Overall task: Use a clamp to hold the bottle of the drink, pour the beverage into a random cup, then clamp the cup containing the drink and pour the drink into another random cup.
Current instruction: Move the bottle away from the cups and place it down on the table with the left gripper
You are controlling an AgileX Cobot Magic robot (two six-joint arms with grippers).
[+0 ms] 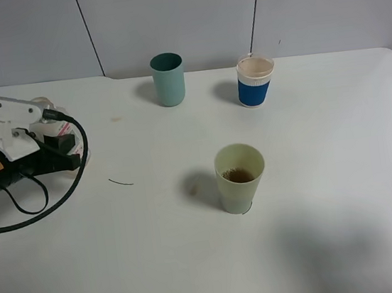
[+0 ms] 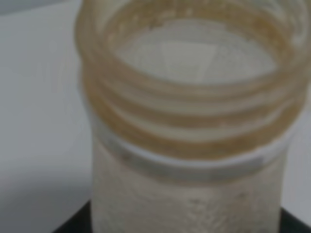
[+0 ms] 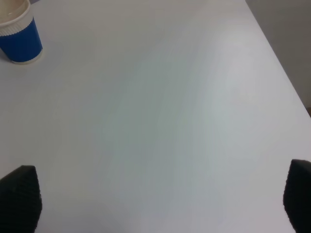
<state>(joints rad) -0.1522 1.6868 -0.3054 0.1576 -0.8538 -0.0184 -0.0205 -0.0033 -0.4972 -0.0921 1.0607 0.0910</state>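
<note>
The pale yellow-green cup (image 1: 241,184) stands near the table's middle with a little dark brown beverage (image 1: 239,175) in its bottom. Behind it to the right is the blue-and-white cup (image 1: 255,82), which the right wrist view also shows (image 3: 19,36). My left gripper (image 1: 53,133) lies at the table's left edge, shut on the clear bottle (image 1: 65,142). The bottle's wide threaded neck (image 2: 189,121) fills the left wrist view and looks empty. My right gripper (image 3: 160,204) is open, its two black fingertips far apart over bare table. It is outside the exterior view.
A teal straight-sided cup (image 1: 168,80) stands at the back, left of the blue-and-white cup. A black cable (image 1: 59,199) loops from the left arm's wrist. A short dark mark (image 1: 122,182) lies on the white table (image 1: 335,229).
</note>
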